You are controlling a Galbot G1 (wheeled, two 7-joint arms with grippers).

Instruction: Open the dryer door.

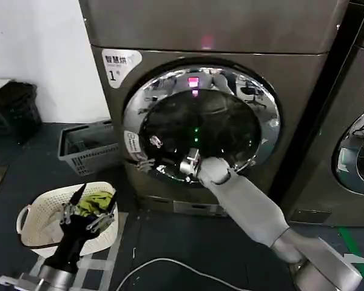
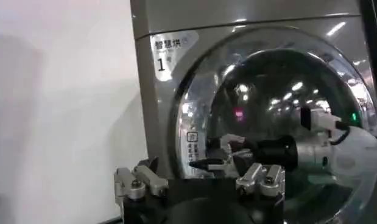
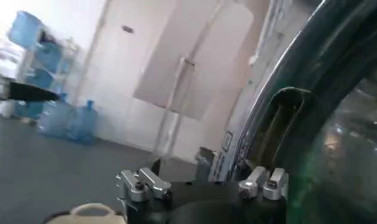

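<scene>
The dryer [image 1: 230,30] is a bronze-grey machine with a white "1" label [image 1: 117,65]. Its dryer door [image 1: 200,121], dark glass in a wide chrome rim, lies flat against the front. My right arm reaches across the glass, and my right gripper [image 1: 150,153] is open at the door's lower left rim. The left wrist view shows that same right gripper [image 2: 214,153] with its fingers spread against the chrome. In the right wrist view a handle recess [image 3: 284,119] in the rim lies just beyond my right gripper [image 3: 200,182]. My left gripper [image 1: 85,212] hangs open and holds nothing, low on the left over a basket.
A white laundry basket [image 1: 30,212] with clothes sits on the floor under the left arm. A grey crate [image 1: 88,148] stands beside the dryer's left side. A second chrome-doored machine [image 1: 358,139] stands at the right. A white cable [image 1: 170,264] crosses the dark floor.
</scene>
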